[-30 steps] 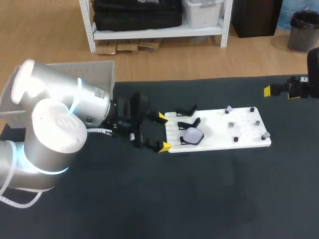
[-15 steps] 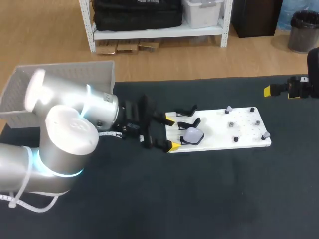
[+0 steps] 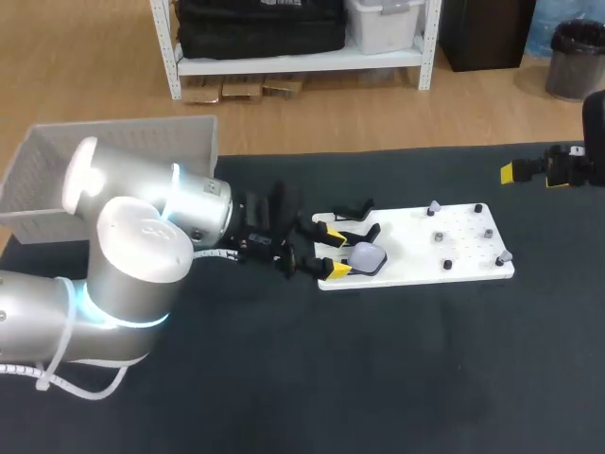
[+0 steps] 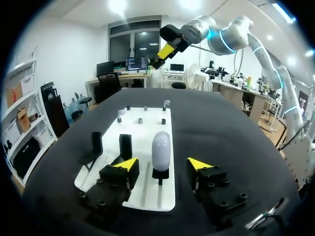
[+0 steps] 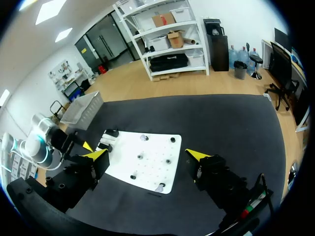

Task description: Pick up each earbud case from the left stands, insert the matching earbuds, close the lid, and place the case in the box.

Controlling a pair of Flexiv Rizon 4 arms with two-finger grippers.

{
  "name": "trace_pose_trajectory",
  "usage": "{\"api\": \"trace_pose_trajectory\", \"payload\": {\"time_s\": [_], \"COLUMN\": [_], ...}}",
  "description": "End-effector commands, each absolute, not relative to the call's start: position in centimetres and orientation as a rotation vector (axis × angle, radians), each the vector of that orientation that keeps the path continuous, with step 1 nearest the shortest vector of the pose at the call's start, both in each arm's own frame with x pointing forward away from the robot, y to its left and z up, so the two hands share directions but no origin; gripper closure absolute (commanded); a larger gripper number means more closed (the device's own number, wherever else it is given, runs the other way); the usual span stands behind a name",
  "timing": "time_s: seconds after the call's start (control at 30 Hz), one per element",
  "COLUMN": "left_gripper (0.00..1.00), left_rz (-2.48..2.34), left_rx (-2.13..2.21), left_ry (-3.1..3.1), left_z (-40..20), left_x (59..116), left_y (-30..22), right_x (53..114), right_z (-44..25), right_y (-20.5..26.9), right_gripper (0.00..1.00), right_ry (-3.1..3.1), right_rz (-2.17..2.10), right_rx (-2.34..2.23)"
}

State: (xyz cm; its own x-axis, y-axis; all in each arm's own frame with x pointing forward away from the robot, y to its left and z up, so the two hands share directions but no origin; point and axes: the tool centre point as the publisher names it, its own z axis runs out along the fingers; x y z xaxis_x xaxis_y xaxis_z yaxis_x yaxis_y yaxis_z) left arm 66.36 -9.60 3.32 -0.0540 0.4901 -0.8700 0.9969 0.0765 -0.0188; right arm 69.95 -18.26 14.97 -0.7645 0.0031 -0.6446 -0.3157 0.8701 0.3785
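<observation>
A pale oval earbud case (image 3: 368, 257) stands upright on the nearest black stand at the left end of the white board (image 3: 416, 227). My left gripper (image 3: 335, 253) is at the board's left edge, open, its yellow tips on either side of the stand. In the left wrist view the case (image 4: 161, 147) sits just ahead between the fingers (image 4: 127, 164), with a gap on each side. Two other black stands (image 3: 359, 234) are bare. Small grey earbuds (image 3: 433, 206) sit on pegs at the board's right end. My right gripper (image 3: 515, 172) hangs open at the far right, high over the mat (image 5: 146, 157).
A white mesh box (image 3: 113, 165) stands at the table's back left, behind my left arm. The board (image 5: 147, 162) lies on a black mat (image 3: 378, 359). The board's edge and the bare stands (image 4: 96, 143) are close beside my left fingers.
My left gripper has moved right over the board's left end, and its fingers have drawn closer together around the case. The right arm has not moved.
</observation>
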Motion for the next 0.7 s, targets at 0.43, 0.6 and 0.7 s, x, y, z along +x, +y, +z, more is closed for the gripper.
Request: {"api": "trace_pose_trajectory", "payload": {"time_s": [0.43,0.6,0.7], "left_gripper": [0.40,0.44,0.44], "left_rz": [-0.936,-0.942,-0.942], "left_rx": [1.476,1.469,1.475], "left_ry": [1.624,1.629,1.630], "left_z": [2.2,1.9,1.8], "left_x": [67.2,67.3,67.2], "left_y": [-11.2,-11.8,-12.2], "right_x": [70.0,70.0,70.0], "right_z": [14.9,14.9,14.9], "right_y": [-18.3,-18.3,-18.3], "right_gripper": [0.00,0.00,0.00], "right_ry": [2.372,2.372,2.372], "right_rz": [0.630,0.630,0.630], "right_rx": [-0.227,-0.227,-0.227]}}
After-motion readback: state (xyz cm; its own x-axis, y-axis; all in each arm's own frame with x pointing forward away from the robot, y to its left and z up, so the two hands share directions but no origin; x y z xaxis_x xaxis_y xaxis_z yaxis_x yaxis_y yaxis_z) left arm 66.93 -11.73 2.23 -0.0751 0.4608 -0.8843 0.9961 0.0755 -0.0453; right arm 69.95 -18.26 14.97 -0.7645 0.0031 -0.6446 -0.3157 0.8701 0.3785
